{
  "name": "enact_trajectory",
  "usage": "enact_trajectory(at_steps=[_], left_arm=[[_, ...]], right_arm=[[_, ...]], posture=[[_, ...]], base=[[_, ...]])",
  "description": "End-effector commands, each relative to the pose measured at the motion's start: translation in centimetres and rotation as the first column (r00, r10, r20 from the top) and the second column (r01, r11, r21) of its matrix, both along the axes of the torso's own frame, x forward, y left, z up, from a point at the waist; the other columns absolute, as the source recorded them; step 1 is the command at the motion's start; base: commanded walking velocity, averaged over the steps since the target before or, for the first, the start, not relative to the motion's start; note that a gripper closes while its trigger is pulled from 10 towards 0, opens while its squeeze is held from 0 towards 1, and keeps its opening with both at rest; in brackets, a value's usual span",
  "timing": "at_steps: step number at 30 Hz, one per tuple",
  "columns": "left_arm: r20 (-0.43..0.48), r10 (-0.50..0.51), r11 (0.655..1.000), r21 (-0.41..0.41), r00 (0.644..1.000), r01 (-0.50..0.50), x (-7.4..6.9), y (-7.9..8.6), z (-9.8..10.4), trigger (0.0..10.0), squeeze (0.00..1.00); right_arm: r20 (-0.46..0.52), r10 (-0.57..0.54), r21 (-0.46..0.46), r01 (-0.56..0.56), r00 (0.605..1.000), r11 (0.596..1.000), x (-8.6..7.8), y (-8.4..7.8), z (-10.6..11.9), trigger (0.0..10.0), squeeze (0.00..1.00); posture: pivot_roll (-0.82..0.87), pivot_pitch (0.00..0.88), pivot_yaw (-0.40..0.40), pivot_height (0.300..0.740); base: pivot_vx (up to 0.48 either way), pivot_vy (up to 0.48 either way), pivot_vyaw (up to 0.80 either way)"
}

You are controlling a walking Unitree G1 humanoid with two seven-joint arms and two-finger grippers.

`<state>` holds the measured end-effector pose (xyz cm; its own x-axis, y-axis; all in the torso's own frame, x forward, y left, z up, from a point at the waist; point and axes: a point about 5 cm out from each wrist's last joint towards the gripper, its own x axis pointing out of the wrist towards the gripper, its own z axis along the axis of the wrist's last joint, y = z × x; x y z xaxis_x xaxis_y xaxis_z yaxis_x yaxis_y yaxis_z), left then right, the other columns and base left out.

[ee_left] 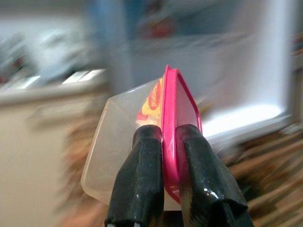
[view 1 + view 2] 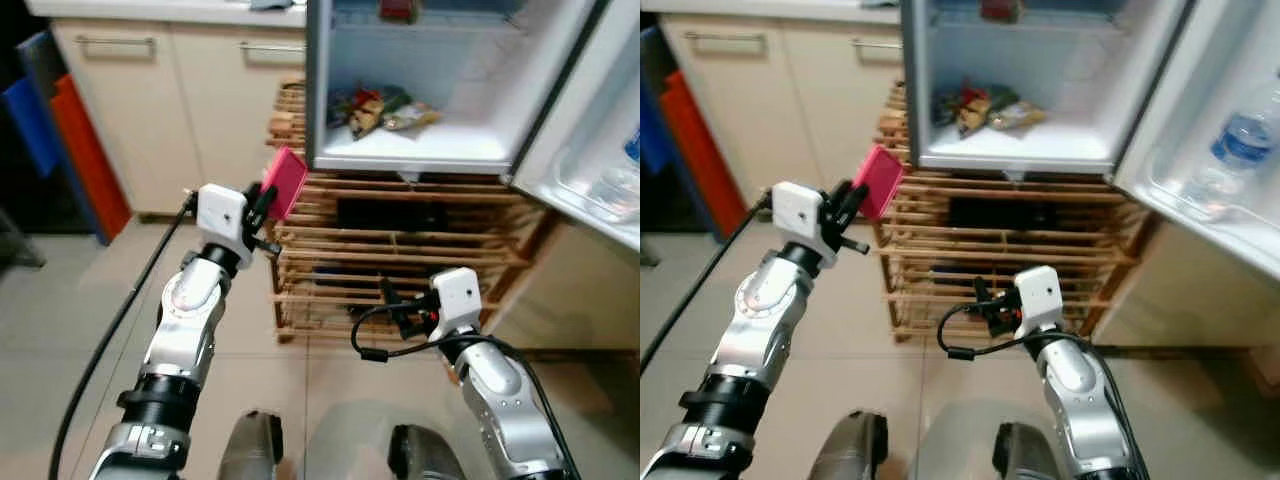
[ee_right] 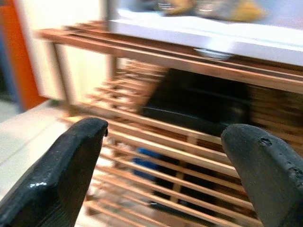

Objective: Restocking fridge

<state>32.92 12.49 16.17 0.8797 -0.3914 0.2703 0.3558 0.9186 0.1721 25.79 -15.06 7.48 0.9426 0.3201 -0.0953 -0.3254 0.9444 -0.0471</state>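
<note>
the left gripper (image 2: 268,200) is clenching a clear plastic box with a pink lid (image 2: 285,182), holding it up just left of the open fridge (image 2: 420,150), near its left edge. the right gripper (image 3: 165,156) is hanging low with fingers spread, facing the wooden rack (image 2: 400,260) under the fridge. the right eye view is showing a bottle (image 2: 1232,145) in the door. snacks (image 2: 385,110) are lying on the fridge shelf. tiled floor (image 2: 60,330) is lying open to the left.

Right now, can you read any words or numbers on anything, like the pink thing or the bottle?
Clear plastic box with a pink lid in the left gripper: red and yellow print, too blurred to read.
Water bottle in the fridge door: blue label, too small to read.
Snack bags in the fridge: no readable text.
</note>
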Motion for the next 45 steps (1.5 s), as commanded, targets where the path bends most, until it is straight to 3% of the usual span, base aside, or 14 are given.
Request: enact_trajectory(at_steps=[1,8,11,20,24,28,34,37,45], left_arm=[[0.116,-0.114,0.992,0.07,0.987,0.107,-0.4,-2.3,1.9,10.0,0.0],[0.201,-0.24,0.97,0.095,0.95,0.225,-1.1,-4.5,4.4,10.0,0.0],[0.206,-0.239,0.971,0.061,0.949,0.231,-0.9,-4.5,4.8,10.0,0.0],[0.222,-0.233,0.972,0.065,0.947,0.225,-0.5,-5.4,6.1,10.0,0.0],[0.185,-0.194,0.981,0.054,0.963,0.187,0.2,-5.5,6.0,10.0,0.0],[0.125,-0.182,0.983,0.058,0.975,0.176,1.5,-5.9,5.5,10.0,0.0],[0.049,-0.206,0.975,0.099,0.977,0.201,3.2,-7.6,4.8,10.0,0.0],[-0.023,-0.19,0.968,0.161,0.982,0.191,4.3,-8.4,3.7,10.0,0.0],[-0.064,-0.156,0.943,0.287,0.986,0.168,5.3,-9.3,2.9,10.0,0.0]], right_arm=[[0.036,-0.029,0.009,0.029,0.999,1.0,0.0,-1.0,0.7,10.0,0.0],[0.052,-0.076,0.004,0.076,0.996,0.997,-0.1,-1.3,0.9,10.0,0.0],[0.066,-0.082,0.0,0.082,0.994,0.997,0.0,-1.3,1.0,10.0,0.0],[0.097,-0.023,0.041,0.019,0.995,0.999,-0.1,-0.2,2.5,10.0,0.0],[0.116,0.014,0.056,-0.021,0.993,0.998,-0.2,0.4,3.4,10.0,0.0],[0.108,0.127,0.097,-0.138,0.986,0.986,-1.0,1.9,4.6,10.0,0.0],[0.091,0.146,0.092,-0.154,0.985,0.984,-1.6,1.8,5.0,10.0,0.0],[0.08,0.134,0.097,-0.142,0.988,0.985,-2.1,1.5,5.3,10.0,0.0],[0.077,0.156,0.112,-0.164,0.985,0.98,-3.7,2.2,7.0,10.0,0.0]], posture=[[-0.14,0.0,0.013,0.627],[-0.14,0.0,0.022,0.627],[-0.14,0.0,0.026,0.627],[-0.14,0.0,0.032,0.627],[-0.15,0.0,0.037,0.627],[-0.16,0.0,0.042,0.627],[-0.19,0.0,0.041,0.627],[-0.23,0.0,0.042,0.627],[-0.31,0.005,0.031,0.627]], base=[[0.48,0.0,0.0],[0.48,0.0,-0.29],[0.48,0.0,0.0],[0.427,0.0,0.0],[0.0,0.0,0.0],[0.0,0.0,0.0],[0.0,0.0,0.0],[0.0,0.0,0.0],[0.0,0.0,0.0]])
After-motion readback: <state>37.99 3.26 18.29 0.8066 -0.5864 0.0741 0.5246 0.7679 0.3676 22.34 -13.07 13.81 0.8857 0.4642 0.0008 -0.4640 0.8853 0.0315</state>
